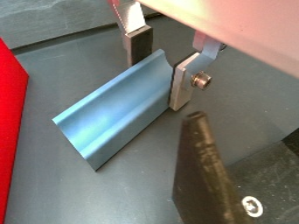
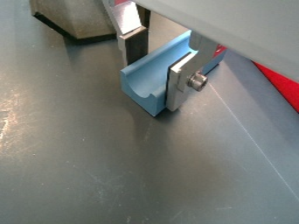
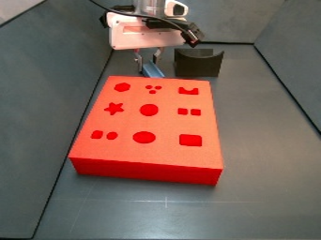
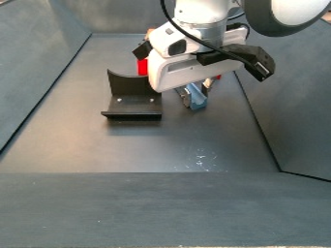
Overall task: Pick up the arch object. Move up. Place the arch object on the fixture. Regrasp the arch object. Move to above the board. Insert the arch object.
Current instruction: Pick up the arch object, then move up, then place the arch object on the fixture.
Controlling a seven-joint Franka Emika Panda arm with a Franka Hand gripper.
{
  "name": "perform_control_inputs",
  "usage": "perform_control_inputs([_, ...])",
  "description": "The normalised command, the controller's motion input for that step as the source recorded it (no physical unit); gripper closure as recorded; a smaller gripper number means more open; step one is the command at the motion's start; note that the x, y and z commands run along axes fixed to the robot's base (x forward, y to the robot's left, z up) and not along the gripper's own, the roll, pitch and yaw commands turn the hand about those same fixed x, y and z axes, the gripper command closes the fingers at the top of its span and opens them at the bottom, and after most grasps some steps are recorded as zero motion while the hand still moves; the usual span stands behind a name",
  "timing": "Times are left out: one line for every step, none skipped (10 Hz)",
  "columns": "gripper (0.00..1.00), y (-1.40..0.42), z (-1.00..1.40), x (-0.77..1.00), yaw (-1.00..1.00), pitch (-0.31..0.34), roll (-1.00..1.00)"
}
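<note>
Grey floor | arch object lies beside board, near fixture | gripper straddles one end, fingers apparently touching, not visibly lifted | rigid, light, smooth block; grip flat sides.

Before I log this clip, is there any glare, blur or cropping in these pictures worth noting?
In a wrist view the blue block shows a soft sheen along its groove, and the end effector straddling it stays sharp. In the same view the red board is cropped at the edge. In a side view the floor carries small bright specks, and the arm hides part of the block.
</note>
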Motion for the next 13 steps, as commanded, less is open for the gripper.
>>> perform_control_inputs([1.0, 0.0, 0.0, 0.0, 0.0, 0.0, 0.0])
perform_control_inputs([1.0, 0.0, 0.0, 0.0, 0.0, 0.0, 0.0])
perform_control_inputs([1.0, 0.0, 0.0, 0.0, 0.0, 0.0, 0.0])
perform_control_inputs([1.0, 0.0, 0.0, 0.0, 0.0, 0.0, 0.0])
perform_control_inputs([1.0, 0.0, 0.0, 0.0, 0.0, 0.0, 0.0])
perform_control_inputs([1.0, 0.0, 0.0, 0.0, 0.0, 0.0, 0.0])
perform_control_inputs([1.0, 0.0, 0.83, 0.0, 0.0, 0.0, 0.0])
perform_control_inputs([1.0, 0.07, 0.75, -0.07, 0.01, 0.049, 0.0])
perform_control_inputs([1.0, 0.06, 0.69, -0.07, 0.01, 0.062, -0.02])
perform_control_inputs([1.0, 0.02, 0.5, -0.03, 0.01, 0.073, -0.07])
perform_control_inputs([1.0, 0.02, 0.42, -0.02, 0.01, 0.071, -0.09])
perform_control_inputs([1.0, 0.01, 0.24, -0.02, 0.0, 0.058, -0.12])
perform_control_inputs([1.0, 0.0, 1.0, 0.0, 0.0, 0.0, 0.0])
